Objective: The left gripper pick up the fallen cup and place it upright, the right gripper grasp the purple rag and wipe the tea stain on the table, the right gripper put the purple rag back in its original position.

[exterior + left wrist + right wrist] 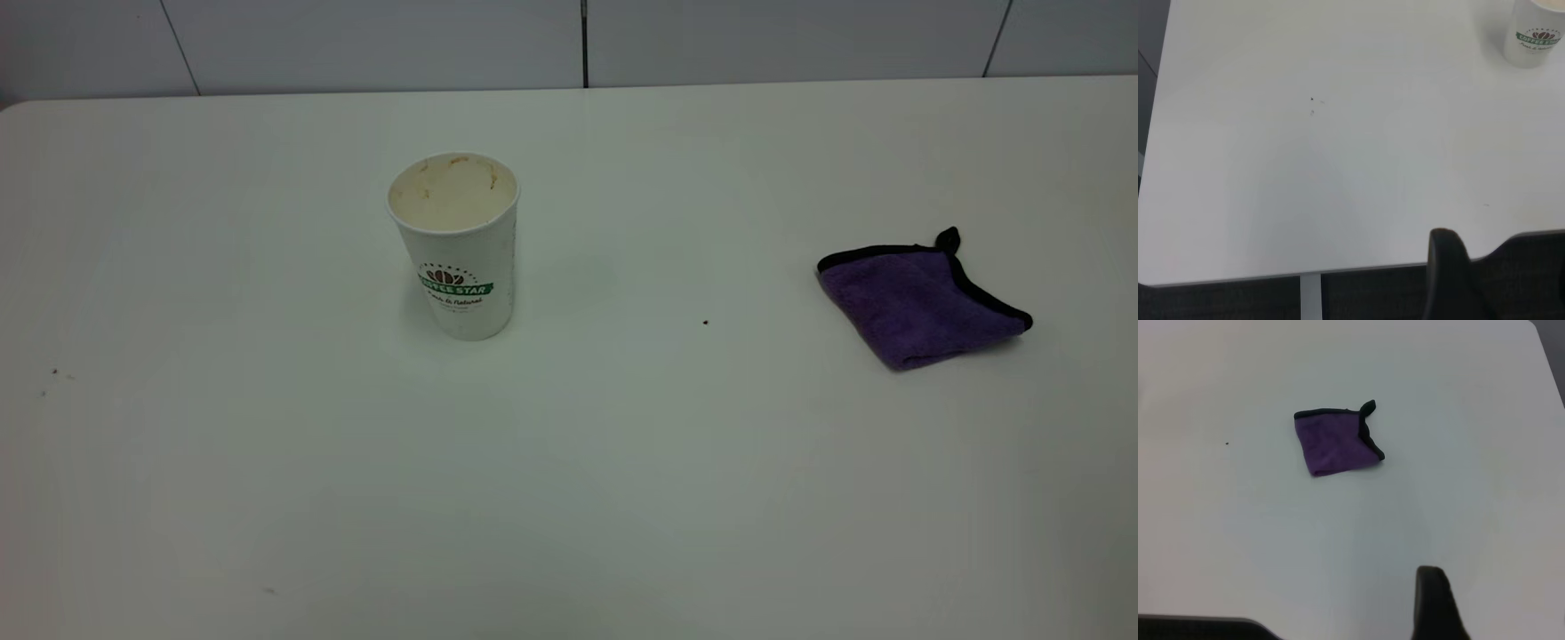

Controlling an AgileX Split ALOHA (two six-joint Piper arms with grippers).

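Observation:
A white paper cup (458,244) with a green logo and brown traces inside stands upright left of the table's middle. It also shows in the left wrist view (1535,37). The folded purple rag (920,302) with black trim lies flat at the right, and shows in the right wrist view (1337,443). Neither gripper shows in the exterior view. Part of my left gripper (1446,273) hangs over the table's near edge, far from the cup. Part of my right gripper (1435,603) is above bare table, well short of the rag. Only a tiny dark speck shows between cup and rag.
The white table (569,462) carries a few tiny dark specks (705,323), with more at the left (55,372). A tiled wall (373,40) runs behind the far edge. The table's near edge (1305,273) and left edge show in the left wrist view.

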